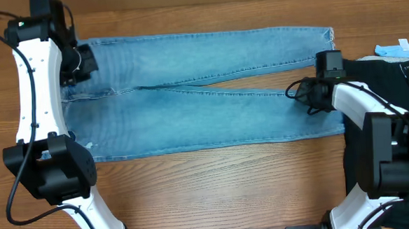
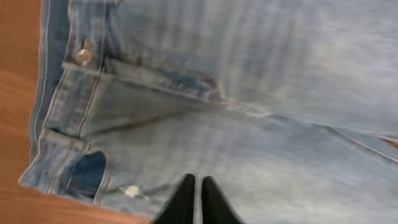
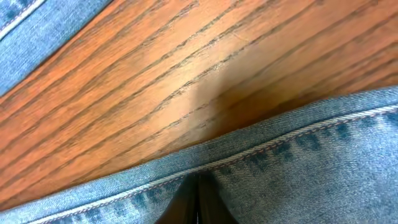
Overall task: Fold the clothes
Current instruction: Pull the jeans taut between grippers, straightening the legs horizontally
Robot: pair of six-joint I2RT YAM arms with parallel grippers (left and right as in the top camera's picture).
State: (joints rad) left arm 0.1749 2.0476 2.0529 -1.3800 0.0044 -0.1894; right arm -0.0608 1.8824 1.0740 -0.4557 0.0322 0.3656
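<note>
The light blue jeans [image 1: 211, 114] lie flat on the wooden table, with the waistband at the left and both legs stretched to the right, a narrow gap between them. My left gripper [image 1: 88, 62] hovers over the waist area. In the left wrist view its fingers [image 2: 195, 183] are shut over the denim [image 2: 261, 81], near the button [image 2: 83, 56] and the fly. My right gripper [image 1: 292, 92] is at the inner seam of the near leg. In the right wrist view its fingers [image 3: 198, 183] are shut, with their tips at the stitched seam [image 3: 280, 140].
A black garment [image 1: 392, 73] lies at the right edge behind the right arm, with a small light blue item [image 1: 401, 47] above it. Bare wood table [image 1: 229, 183] shows in front of the jeans and between the legs [image 3: 186, 68].
</note>
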